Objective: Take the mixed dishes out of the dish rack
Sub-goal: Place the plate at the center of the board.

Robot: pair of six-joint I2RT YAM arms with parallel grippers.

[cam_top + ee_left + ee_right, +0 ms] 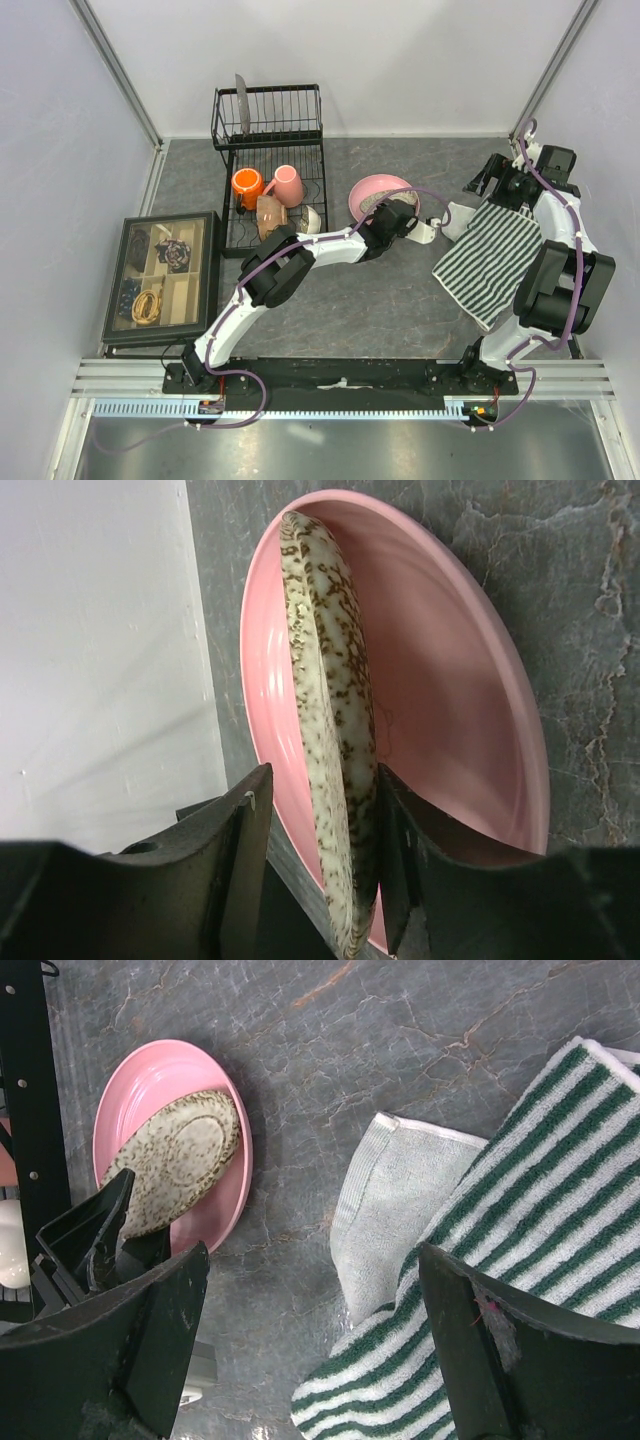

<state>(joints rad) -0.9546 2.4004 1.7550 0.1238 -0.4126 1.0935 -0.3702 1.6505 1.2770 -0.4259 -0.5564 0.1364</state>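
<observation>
Left pincer (320, 795) straddled the edge of the speckled dish (372, 190). One finger touched it and the other stood just clear, so the grip was released, not clamped. The dish sat in a pink dish on the table (380, 300), right of the dish rack (268, 120), apparently tilted. Right pincer (310, 1260) hung spread and empty above the striped cloth (560, 1180). Recommendation: confirm the dish lies settled, then back the fingers straight off without catching its rim.
</observation>
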